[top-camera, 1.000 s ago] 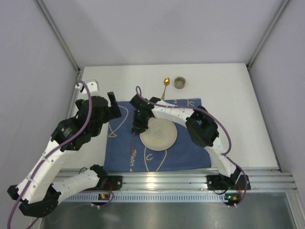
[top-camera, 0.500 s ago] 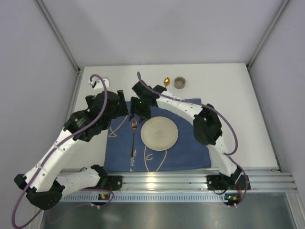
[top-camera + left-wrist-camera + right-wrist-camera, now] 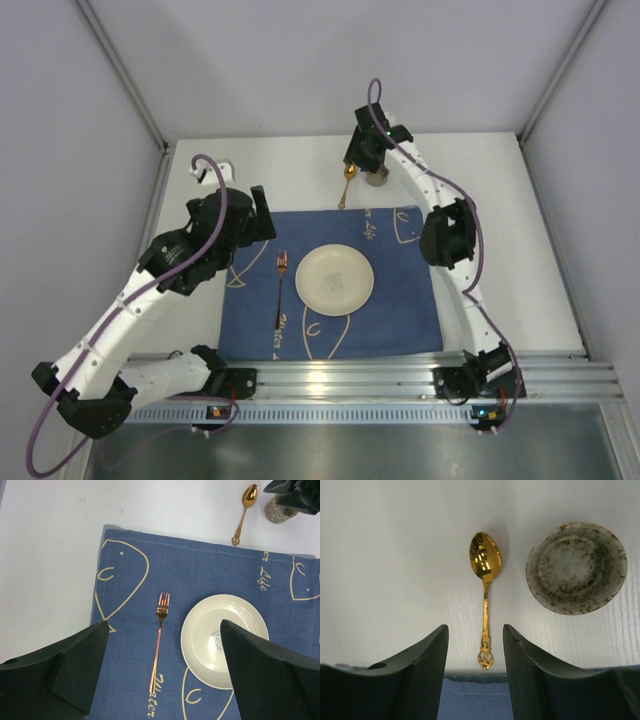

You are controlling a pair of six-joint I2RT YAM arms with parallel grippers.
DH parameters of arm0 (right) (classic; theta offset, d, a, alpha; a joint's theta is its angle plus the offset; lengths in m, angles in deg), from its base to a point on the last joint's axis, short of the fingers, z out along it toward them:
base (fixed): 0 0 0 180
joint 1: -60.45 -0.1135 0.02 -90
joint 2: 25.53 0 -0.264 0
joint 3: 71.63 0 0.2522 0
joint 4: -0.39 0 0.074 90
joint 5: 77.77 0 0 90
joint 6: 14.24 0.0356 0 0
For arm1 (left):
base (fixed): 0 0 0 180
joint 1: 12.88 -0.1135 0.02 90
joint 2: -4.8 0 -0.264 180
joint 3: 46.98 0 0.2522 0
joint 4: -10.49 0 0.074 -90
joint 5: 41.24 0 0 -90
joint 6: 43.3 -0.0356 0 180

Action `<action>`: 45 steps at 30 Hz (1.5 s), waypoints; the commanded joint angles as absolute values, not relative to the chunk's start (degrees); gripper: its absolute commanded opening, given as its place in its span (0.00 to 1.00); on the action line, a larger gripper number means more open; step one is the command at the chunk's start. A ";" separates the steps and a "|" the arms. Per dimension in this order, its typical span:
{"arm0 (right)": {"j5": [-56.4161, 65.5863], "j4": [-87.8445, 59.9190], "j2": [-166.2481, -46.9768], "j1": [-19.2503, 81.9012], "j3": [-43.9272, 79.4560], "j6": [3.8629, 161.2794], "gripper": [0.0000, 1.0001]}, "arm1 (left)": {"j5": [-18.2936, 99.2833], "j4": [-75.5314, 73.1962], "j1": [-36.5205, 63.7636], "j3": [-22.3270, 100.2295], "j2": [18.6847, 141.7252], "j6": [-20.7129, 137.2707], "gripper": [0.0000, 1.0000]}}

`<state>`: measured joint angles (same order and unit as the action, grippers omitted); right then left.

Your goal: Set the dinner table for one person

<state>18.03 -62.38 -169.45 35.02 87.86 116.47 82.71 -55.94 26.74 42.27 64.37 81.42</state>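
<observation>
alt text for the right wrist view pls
A gold metal spoon lies on the white tabletop, bowl pointing away, its ornate handle end between the two dark fingers of the open, empty right hand. A speckled grey-white round ceramic cup stands right of the spoon; a navy blue cloth edges the bottom.

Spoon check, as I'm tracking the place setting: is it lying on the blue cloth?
No, the spoon lies on the white table just past the cloth edge, beside the cup.
</observation>
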 commanded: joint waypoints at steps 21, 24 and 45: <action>30.77 -64.16 -181.63 28.81 93.12 106.79 0.28 | 79.96 -53.63 25.71 42.28 69.32 82.29 0.98; 30.34 -65.48 -181.89 28.90 93.21 105.99 0.26 | 80.40 -53.90 25.36 40.35 67.38 83.00 0.98; 31.83 -65.50 -170.30 33.73 77.68 100.72 0.23 | 79.87 -55.21 24.83 35.86 62.28 83.62 0.99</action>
